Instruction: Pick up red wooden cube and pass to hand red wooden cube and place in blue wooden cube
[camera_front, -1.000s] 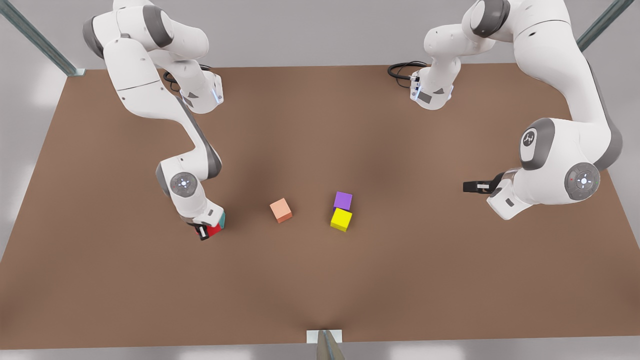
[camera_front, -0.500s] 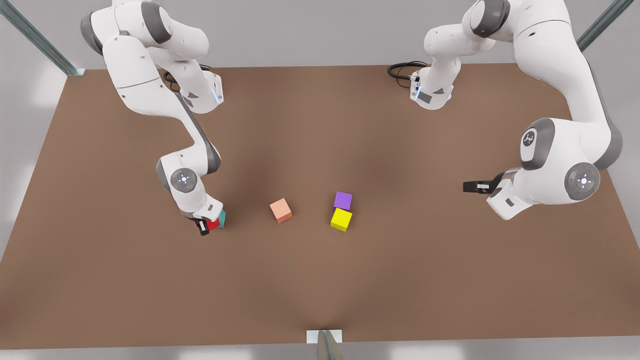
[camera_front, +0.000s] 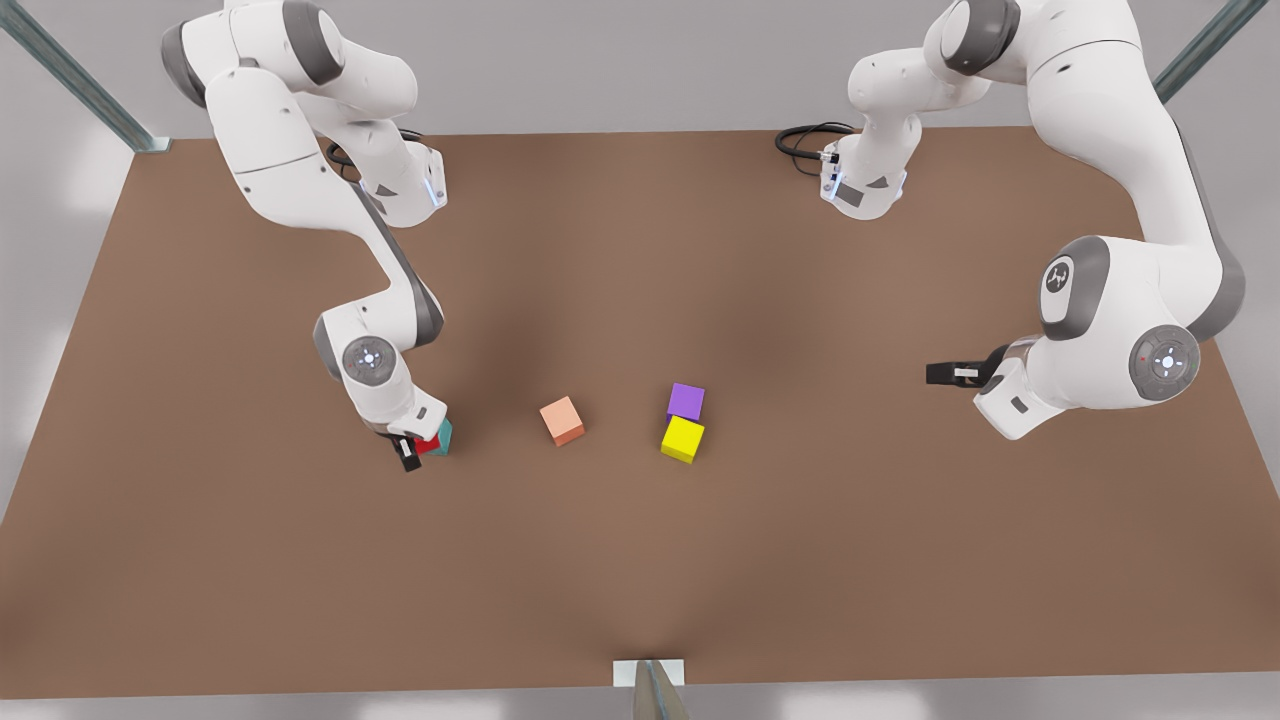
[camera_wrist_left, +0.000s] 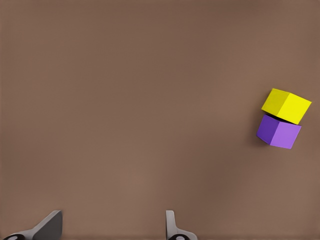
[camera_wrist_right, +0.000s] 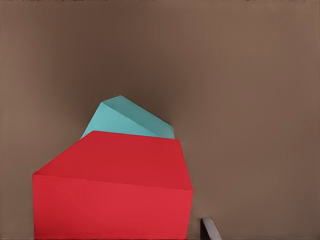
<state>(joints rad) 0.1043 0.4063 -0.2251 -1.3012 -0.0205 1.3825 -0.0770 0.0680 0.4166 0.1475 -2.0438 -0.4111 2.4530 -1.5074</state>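
— Where did we see the red cube (camera_front: 428, 445)?
— Gripped in the right end effector (camera_front: 414, 452), touching the teal cube (camera_front: 443, 434) just behind it.
— And the left end effector (camera_front: 945, 373)?
— Open and empty, waiting well apart above the counter (camera_front: 640, 560).

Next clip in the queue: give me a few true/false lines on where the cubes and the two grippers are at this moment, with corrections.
1. The right gripper has the red wooden cube between its fingers. True.
2. The blue wooden cube sits apart from the red one, near the yellow cube. False: it lies right behind the red cube.
3. The purple cube sits beside the yellow cube. True.
4. The left gripper holds the salmon cube. False: it waits open and empty; the salmon cube lies alone on the table.
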